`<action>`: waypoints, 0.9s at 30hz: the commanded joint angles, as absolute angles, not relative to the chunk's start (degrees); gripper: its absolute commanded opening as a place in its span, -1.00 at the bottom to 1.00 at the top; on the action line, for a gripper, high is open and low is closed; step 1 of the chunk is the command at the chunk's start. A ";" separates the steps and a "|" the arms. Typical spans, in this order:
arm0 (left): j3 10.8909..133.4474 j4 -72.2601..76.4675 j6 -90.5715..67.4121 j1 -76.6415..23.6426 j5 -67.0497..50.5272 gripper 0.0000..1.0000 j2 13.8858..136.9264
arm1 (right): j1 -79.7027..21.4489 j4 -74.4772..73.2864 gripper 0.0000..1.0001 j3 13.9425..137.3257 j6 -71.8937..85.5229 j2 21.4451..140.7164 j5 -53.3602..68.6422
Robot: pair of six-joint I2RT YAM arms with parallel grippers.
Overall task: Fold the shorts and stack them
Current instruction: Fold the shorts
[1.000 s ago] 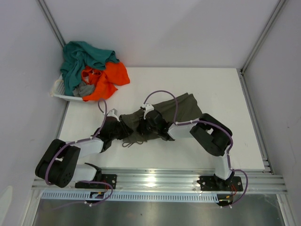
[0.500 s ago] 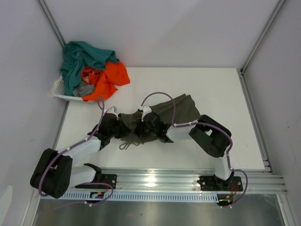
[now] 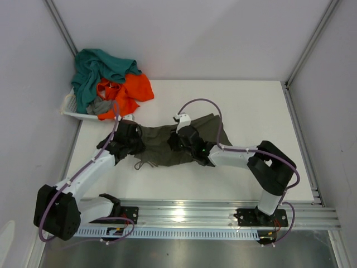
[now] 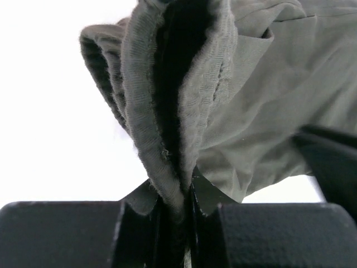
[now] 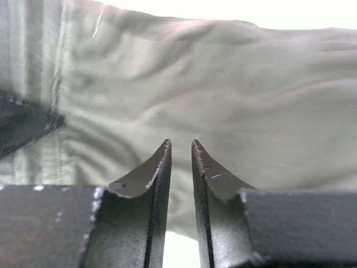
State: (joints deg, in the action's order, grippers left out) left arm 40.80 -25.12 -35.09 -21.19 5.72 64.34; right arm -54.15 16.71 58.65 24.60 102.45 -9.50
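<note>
The dark olive-green shorts [image 3: 159, 148] lie spread across the middle of the table, with the drawstring [image 3: 142, 163] trailing off their near edge. My left gripper [image 3: 135, 143] is at their left end. In the left wrist view it [image 4: 178, 195] is shut on the bunched ribbed waistband [image 4: 167, 111]. My right gripper [image 3: 174, 140] is over the middle of the shorts. In the right wrist view it [image 5: 181, 144] has its fingers a narrow gap apart with nothing between them, and the olive cloth [image 5: 223, 95] lies just beyond the tips.
A white plastic basket [image 3: 70, 110] stands at the far left corner. It holds teal [image 3: 95, 70], bright orange [image 3: 134, 89] and grey [image 3: 100, 106] shorts that spill over its rim. Walls close in the table's left, back and right sides.
My left gripper has pulled the waistband to the left and away from me, stretching the shorts wider. My right arm has reached further out over the cloth. The grippers have moved apart.
</note>
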 commanded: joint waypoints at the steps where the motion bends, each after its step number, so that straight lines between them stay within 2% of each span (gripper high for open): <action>1: 47.63 -32.42 -31.73 -20.39 9.49 -0.99 65.82 | -53.35 20.74 -0.53 55.99 25.74 99.23 -19.49; 6: 53.87 -37.79 -30.76 -20.30 8.70 -0.99 69.78 | -51.42 25.75 -0.56 55.10 27.42 104.57 -20.31; 15: 56.16 -40.51 -30.76 -20.30 9.40 -0.99 68.73 | -50.97 21.89 -0.59 64.16 28.73 114.43 -19.24; 21: 62.93 -45.52 -29.97 -20.30 11.69 -0.99 71.28 | -58.88 17.76 -0.63 71.00 29.44 120.67 -30.13; 27: 64.86 -48.86 -29.71 -20.39 17.22 -0.99 70.76 | -63.79 15.22 -0.69 77.33 31.38 127.16 -30.85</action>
State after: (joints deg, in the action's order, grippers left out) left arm 62.28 -46.50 -30.89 -20.91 12.80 71.26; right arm -61.25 18.00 73.78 29.61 123.59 -27.66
